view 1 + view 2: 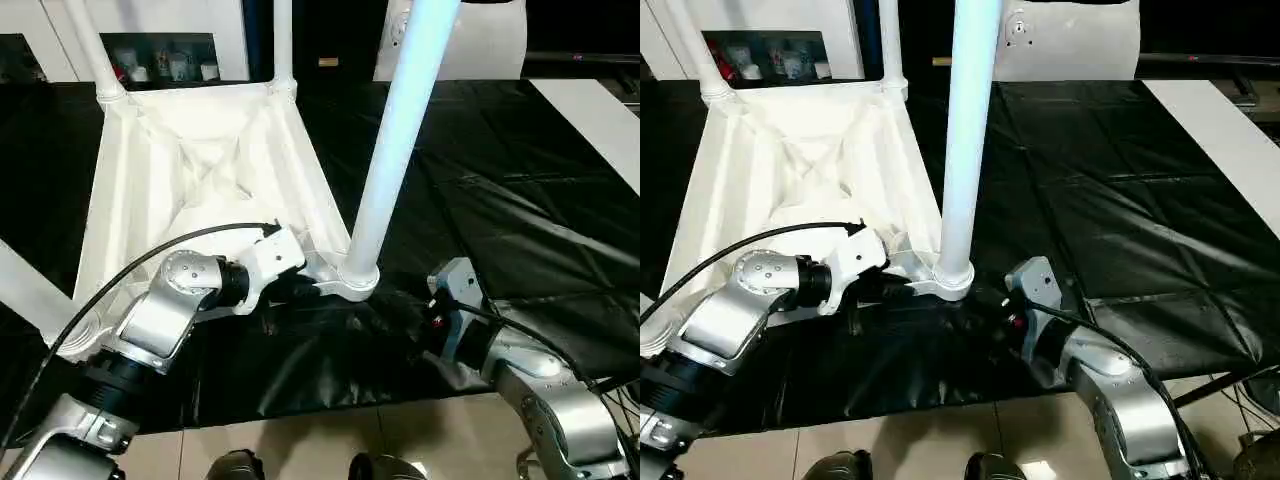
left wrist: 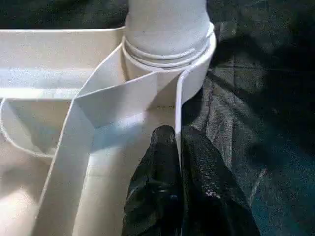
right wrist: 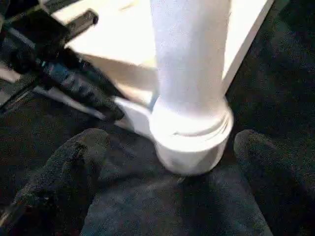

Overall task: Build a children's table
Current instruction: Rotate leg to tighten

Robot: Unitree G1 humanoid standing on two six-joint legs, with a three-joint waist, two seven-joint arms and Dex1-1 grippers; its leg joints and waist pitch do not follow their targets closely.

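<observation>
Risk of leg tipping from socket: left fingers pinching tabletop rim, right fingers spread, unsupporting.

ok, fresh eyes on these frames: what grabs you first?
The upturned white tabletop on the black-covered work table, ribs up, with a tall leg standing in its near corner socket. The left hand is shut on the tabletop's edge wall just beside that socket. The right hand waits open, a finger either side of the socket.
</observation>
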